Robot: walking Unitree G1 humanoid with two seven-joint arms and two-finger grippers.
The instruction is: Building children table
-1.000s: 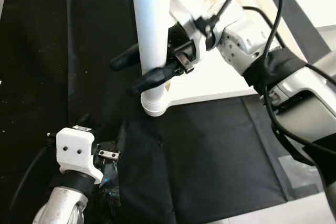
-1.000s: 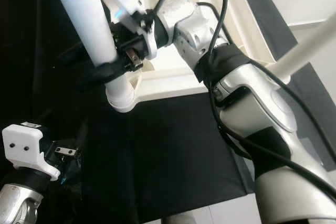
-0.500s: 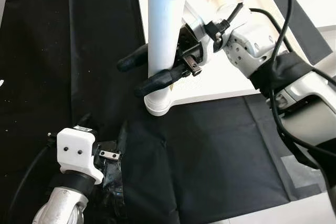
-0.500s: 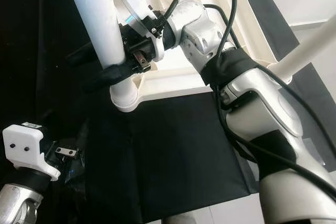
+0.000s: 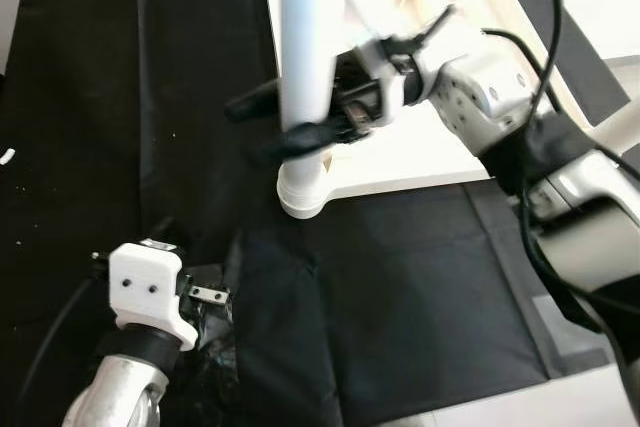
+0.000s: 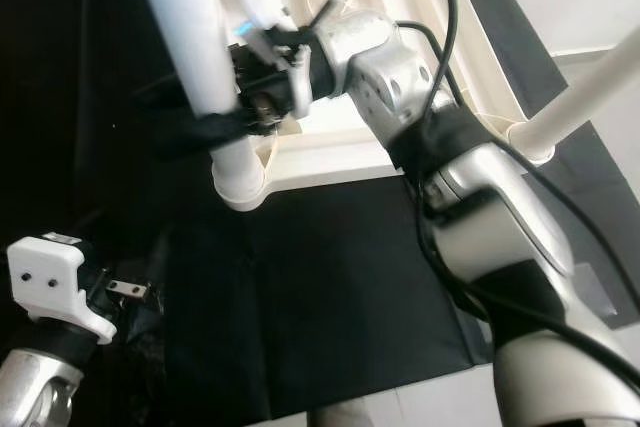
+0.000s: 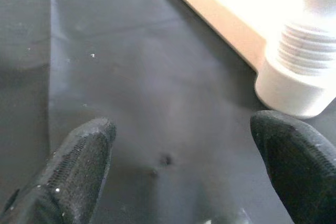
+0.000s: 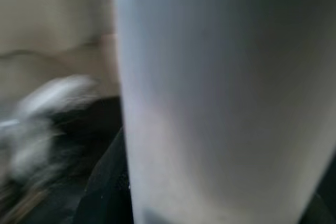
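Note:
A white table leg [image 5: 303, 47] stands upright with its foot in the corner socket [image 5: 300, 197] of the cream table top [image 5: 420, 159], which lies upside down on a black cloth. My right gripper [image 5: 272, 127] is shut on the leg just above the socket, one black finger on each side. The right wrist view shows the leg [image 8: 220, 93] from very close. My left gripper [image 7: 191, 166] hangs low at the near left, open over the cloth, its fingers [image 7: 79, 166] wide apart with nothing between them. The left wrist view shows the socket's threaded collar [image 7: 299, 72].
Black cloth [image 5: 400, 287] covers the floor under and in front of the table top. A second white leg [image 6: 580, 97] stands in the corner at the right. My right arm and its cables [image 6: 470, 197] cross the right side. Pale floor shows at the near edge.
My right gripper, still around the leg, has shifted slightly up and to the right and is blurred now. The leg stands a little more upright. The left arm has stayed put.

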